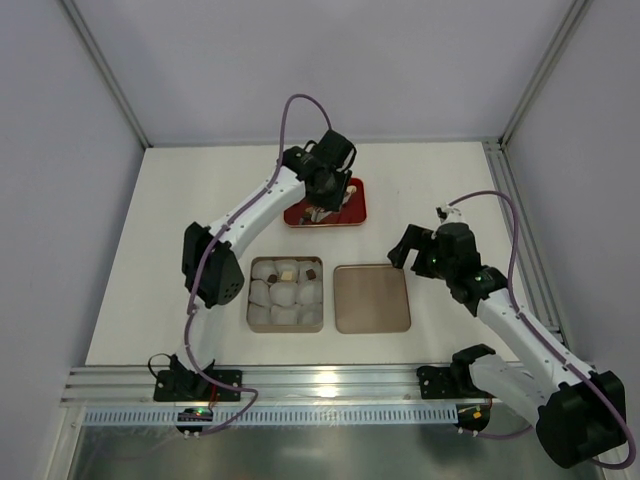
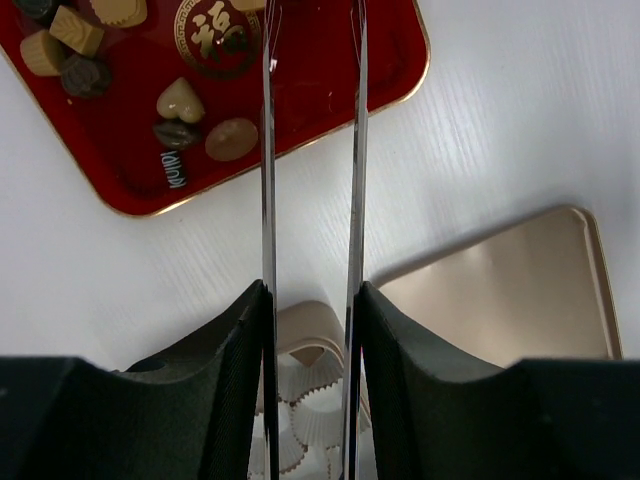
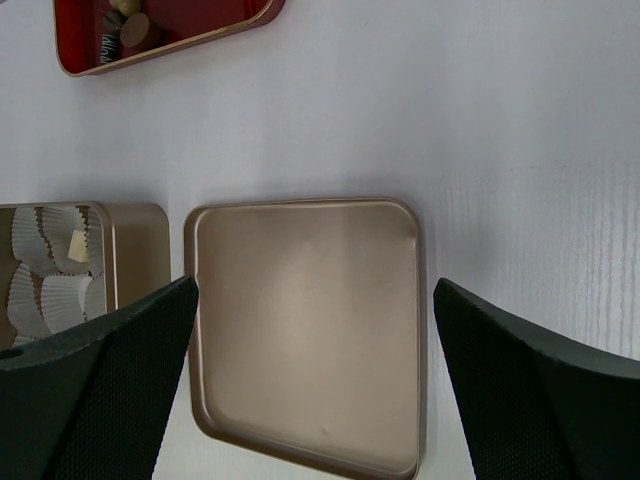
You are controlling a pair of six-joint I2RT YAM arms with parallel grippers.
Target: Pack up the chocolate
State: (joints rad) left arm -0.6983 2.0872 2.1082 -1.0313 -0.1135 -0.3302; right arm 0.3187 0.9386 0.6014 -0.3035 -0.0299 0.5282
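Red tray [image 2: 385,60] under left fingers [image 2: 225,390] narrowly parted, empty, gold lid [image 3: 300,320] below right fingers [image 3: 100,390] spread wide, empty

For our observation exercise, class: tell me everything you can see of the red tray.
The red tray is a flat, shallow rectangle with rounded corners and a thin gold rim, glossy like lacquered metal. A round gold emblem is printed on its floor. It lies flat on the white table, beyond the tin. Small chocolates, dark, tan and cream, sit loose toward one end. The left gripper hangs over it; whether it touches cannot be told.
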